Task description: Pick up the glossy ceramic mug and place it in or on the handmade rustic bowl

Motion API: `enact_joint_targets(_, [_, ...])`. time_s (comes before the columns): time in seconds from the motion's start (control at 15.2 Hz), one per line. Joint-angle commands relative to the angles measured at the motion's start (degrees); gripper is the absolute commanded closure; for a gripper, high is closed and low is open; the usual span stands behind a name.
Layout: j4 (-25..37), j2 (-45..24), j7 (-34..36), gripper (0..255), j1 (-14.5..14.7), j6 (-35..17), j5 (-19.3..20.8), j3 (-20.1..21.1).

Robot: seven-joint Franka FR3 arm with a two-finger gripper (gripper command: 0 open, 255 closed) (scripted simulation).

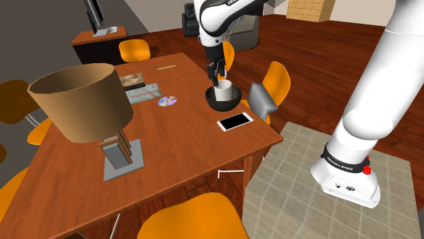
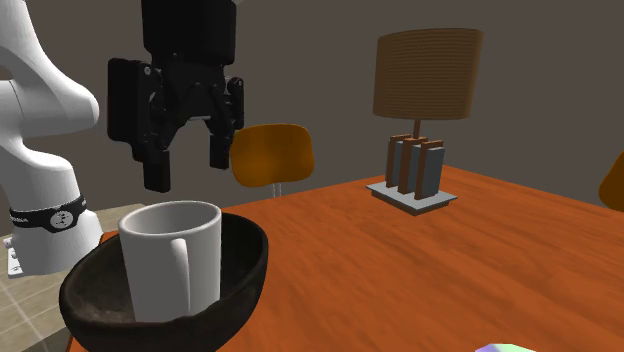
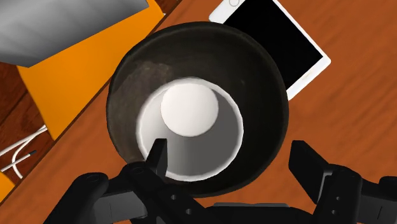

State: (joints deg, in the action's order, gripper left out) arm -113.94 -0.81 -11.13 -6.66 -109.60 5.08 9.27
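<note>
We see the white mug [image 2: 170, 255] upright in the dark bowl [image 2: 245, 272] by the table [image 2: 420, 262] edge. Our gripper [image 2: 188, 172] hovers open and empty, so next we'd lift clear.

The arm [image 1: 380, 88] is big, round and white, like fat smooth tubes joined together, with dark parts at the joints. Near its white foot [image 1: 340, 182] it wears a black band [image 1: 342, 160] with small white letters on it, and a little red button [image 1: 367, 169] sits just beside that band. The gripper [image 2: 188, 172] is all black and blocky, with two flat fingers [image 2: 157, 170] and little round marks on its body.
</note>
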Motion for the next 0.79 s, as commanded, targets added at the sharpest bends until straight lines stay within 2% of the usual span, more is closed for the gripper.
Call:
enact_joint_targets(0.0, [0.00,0.00,0.00,0,0.00,0.00,0.00,0.00])
enact_joint_targets(0.26, [6.60,0.61,-0.21,0,0.24,7.21,-0.32,0.24])
enact_joint_targets(0.73, [6.60,0.61,-0.21,0,0.24,7.21,-0.32,0.24])
